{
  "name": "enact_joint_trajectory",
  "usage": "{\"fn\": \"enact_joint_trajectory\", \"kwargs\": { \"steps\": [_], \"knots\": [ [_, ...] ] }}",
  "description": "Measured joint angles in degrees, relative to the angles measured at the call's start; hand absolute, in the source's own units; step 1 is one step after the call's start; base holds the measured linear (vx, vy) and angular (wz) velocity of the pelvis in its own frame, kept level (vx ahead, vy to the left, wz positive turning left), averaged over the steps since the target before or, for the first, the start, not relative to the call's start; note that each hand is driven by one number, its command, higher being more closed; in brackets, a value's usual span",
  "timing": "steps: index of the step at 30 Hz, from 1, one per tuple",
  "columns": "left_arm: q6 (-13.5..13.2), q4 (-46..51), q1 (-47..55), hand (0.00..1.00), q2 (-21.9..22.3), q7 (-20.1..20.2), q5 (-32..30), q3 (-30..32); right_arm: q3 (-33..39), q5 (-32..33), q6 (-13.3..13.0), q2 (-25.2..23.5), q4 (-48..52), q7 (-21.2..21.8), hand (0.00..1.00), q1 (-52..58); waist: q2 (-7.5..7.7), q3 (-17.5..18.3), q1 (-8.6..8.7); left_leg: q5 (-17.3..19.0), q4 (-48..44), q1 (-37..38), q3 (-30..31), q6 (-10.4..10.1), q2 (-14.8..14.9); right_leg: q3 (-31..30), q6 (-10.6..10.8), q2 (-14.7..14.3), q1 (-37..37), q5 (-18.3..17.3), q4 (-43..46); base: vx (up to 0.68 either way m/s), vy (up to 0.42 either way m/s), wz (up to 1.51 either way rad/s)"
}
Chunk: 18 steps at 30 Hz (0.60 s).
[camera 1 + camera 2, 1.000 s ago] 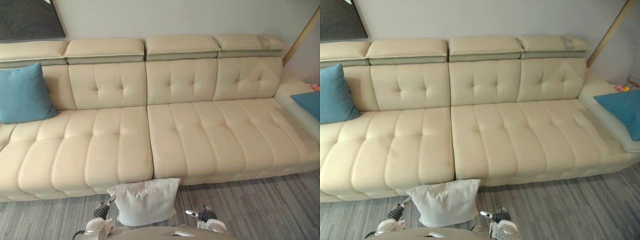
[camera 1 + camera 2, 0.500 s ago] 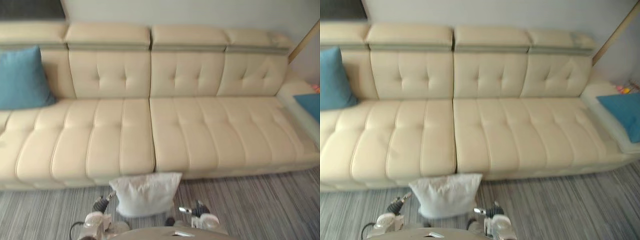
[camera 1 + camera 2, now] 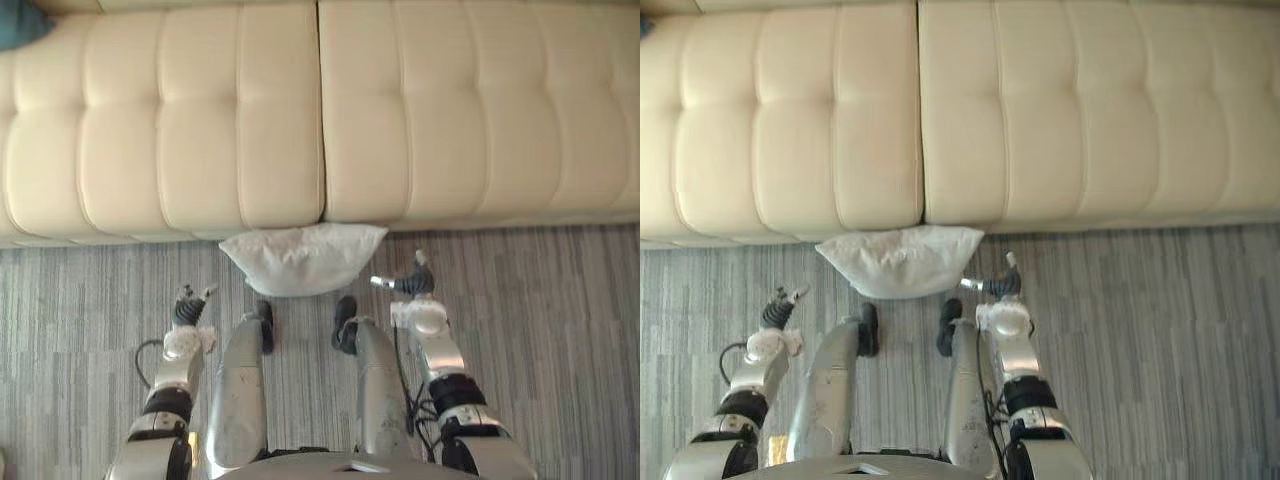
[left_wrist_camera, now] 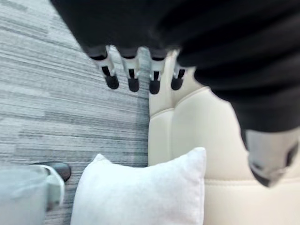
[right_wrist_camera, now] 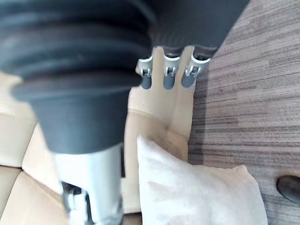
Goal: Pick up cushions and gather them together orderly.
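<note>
Two hands hang low over the striped grey floor (image 3: 560, 330): left hand (image 3: 188, 306) and right hand (image 3: 406, 285), fingers straight and relaxed, thumbs apart, holding nothing. Just beyond and between them, the white cushion (image 3: 303, 258) lies on the floor, its far edge against the cream sofa (image 3: 200, 120) front. A blue cushion (image 3: 18, 22) corner shows on the sofa's far left.

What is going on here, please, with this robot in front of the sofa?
The robot faces a cream sofa and looks down at a white cushion lying on the grey floor against the sofa's front edge. Its left hand and right hand hang low, one on each side of the cushion, both open and not touching it. Nothing is picked up yet. A corner of a blue cushion shows on the sofa's far left.
</note>
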State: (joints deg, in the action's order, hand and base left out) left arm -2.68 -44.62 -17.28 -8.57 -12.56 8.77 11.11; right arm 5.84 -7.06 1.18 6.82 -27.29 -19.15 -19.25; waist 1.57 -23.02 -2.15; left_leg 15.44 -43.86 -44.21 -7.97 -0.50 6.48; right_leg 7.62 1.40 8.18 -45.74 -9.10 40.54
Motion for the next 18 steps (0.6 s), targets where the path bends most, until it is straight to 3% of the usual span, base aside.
{"fn": "enact_joint_trajectory", "kwargs": {
  "steps": [6,11,18],
  "knots": [
    [0.02,1.37,-5.91,0.0,-2.57,-1.02,1.16,0.47,1.3,0.08,0.62,3.71,-0.07,-2.39,0.0,-7.14,-0.66,-2.77,0.37,-0.52,-4.66,-9.63,-0.25,0.28,1.44,-0.83,-0.59,-0.51,-9.7,0.4,4.87,-0.02,-0.003,-0.02],
    [-0.21,3.88,-11.86,0.0,-7.44,-1.01,1.1,0.52,1.68,0.66,0.51,9.36,-0.02,-3.69,0.0,-16.54,-1.07,-5.05,0.29,-0.39,-11.35,-21.03,-0.19,0.47,2.35,-2.26,-0.7,-0.49,-21.4,-1.17,12.41,-0.07,-0.025,0.06],
    [-0.25,6.06,-17.24,0.0,-10.02,-1.64,1.08,0.08,2.23,4.97,0.48,11.66,-0.21,-5.95,0.0,-22.82,-1.43,-6.99,0.29,0.14,-18.73,-33.8,0.24,1.11,4.14,-2.63,-0.86,-0.69,-34.21,-1.8,19.57,-0.14,-0.028,0.02]
  ]
}}
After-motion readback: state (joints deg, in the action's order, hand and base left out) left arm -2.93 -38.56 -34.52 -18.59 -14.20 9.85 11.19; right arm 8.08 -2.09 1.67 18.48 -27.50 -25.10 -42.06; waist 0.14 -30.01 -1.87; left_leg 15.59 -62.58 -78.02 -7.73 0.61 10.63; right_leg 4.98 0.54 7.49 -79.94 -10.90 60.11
